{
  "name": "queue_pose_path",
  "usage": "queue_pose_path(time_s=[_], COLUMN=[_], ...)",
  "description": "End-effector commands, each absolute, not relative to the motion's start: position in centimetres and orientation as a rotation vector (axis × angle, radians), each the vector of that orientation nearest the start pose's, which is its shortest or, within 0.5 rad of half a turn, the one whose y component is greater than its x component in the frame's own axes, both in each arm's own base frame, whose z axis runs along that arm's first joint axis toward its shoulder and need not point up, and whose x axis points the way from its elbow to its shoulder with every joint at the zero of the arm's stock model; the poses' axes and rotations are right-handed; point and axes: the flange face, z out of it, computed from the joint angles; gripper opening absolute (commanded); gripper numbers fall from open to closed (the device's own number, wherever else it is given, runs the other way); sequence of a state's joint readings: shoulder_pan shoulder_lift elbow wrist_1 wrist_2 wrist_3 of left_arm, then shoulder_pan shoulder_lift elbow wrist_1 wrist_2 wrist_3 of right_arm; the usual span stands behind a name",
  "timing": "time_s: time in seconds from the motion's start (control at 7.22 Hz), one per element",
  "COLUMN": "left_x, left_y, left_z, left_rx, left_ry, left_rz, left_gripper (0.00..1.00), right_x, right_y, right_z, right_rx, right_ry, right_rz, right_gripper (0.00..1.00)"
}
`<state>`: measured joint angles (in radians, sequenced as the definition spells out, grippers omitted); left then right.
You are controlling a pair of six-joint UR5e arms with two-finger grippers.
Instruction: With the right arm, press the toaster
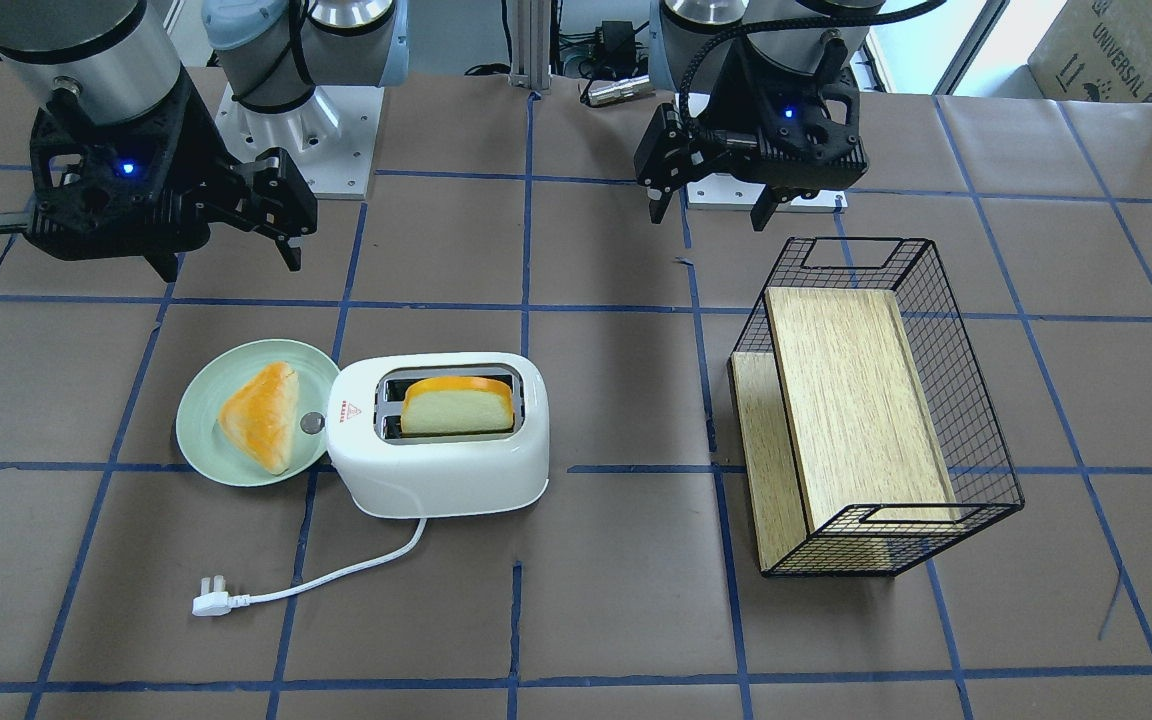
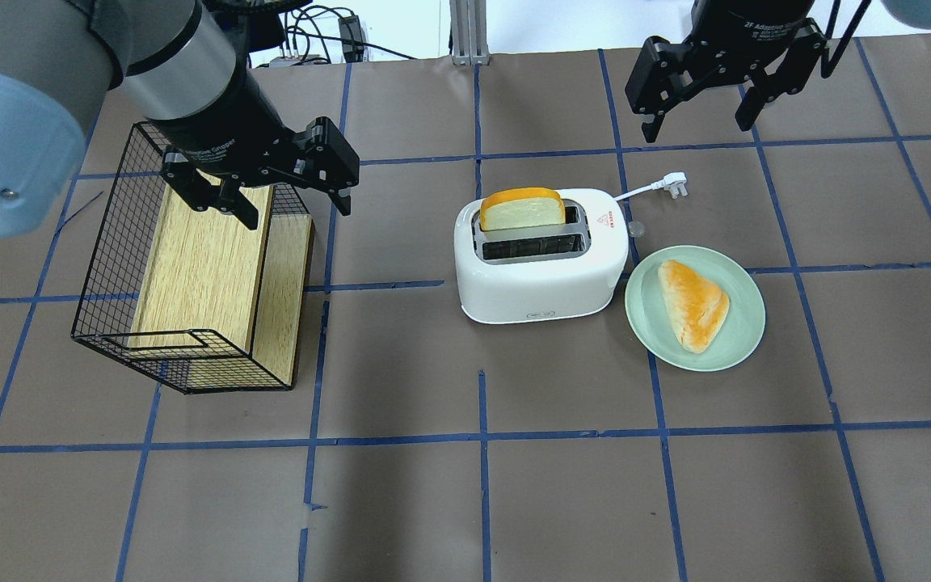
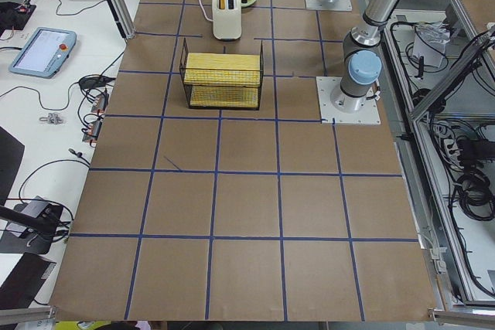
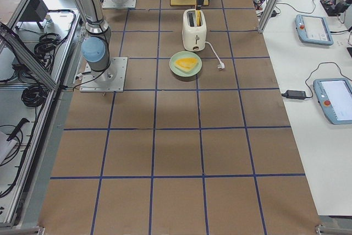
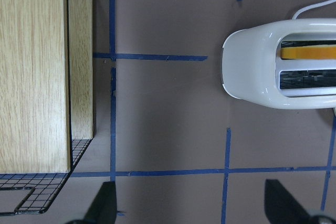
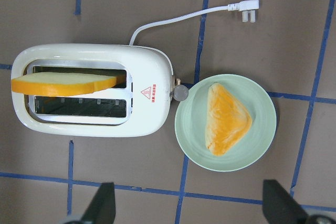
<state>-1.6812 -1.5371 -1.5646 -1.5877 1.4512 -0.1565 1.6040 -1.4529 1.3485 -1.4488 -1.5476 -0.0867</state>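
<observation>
The white two-slot toaster (image 2: pixel 538 291) stands mid-table, with a bread slice (image 2: pixel 520 210) sticking up from the slot farther from me. Its silver end knob (image 6: pixel 181 93) faces a green plate. The cord ends in a loose plug (image 2: pixel 673 183). My right gripper (image 2: pixel 696 128) is open and empty, held high above the toaster and plate; its wrist view looks straight down on the toaster (image 6: pixel 152 108). My left gripper (image 2: pixel 298 214) is open and empty, above the wire basket's near-toaster edge. In the front view the right gripper (image 1: pixel 233 266) is on the view's left and the toaster (image 1: pixel 436 470) in front of it.
A green plate (image 2: pixel 748 323) with a triangular bread piece (image 2: pixel 693 305) touches the toaster's knob end. A black wire basket (image 2: pixel 110 267) holding a wooden board (image 2: pixel 199 267) lies on its side to my left. Brown paper with blue tape lines covers the table.
</observation>
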Motion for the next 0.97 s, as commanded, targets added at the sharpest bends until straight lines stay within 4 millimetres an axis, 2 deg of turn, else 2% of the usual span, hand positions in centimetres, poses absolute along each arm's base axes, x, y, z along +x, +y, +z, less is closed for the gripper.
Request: queue_pose_path(time_s=[0.0, 0.55, 0.83], left_x=[-19.7, -19.7, -19.7], left_y=[-46.1, -46.1, -46.1], left_z=[50.6, 50.6, 50.6], left_rx=[-0.073, -0.073, -0.073], left_ry=[3.262, 3.262, 3.262], left_rz=[-0.011, -0.011, -0.011], left_gripper=[1.00, 1.00, 1.00], right_x=[15.3, 14.9, 14.8], right_y=[-53.4, -52.5, -52.7], right_z=[52.3, 52.1, 51.5], right_rx=[-0.193, -0.168, -0.187], right_ry=[3.113, 3.108, 3.107], right_rz=[0.030, 0.120, 0.154], right_gripper=[1.00, 1.00, 0.68])
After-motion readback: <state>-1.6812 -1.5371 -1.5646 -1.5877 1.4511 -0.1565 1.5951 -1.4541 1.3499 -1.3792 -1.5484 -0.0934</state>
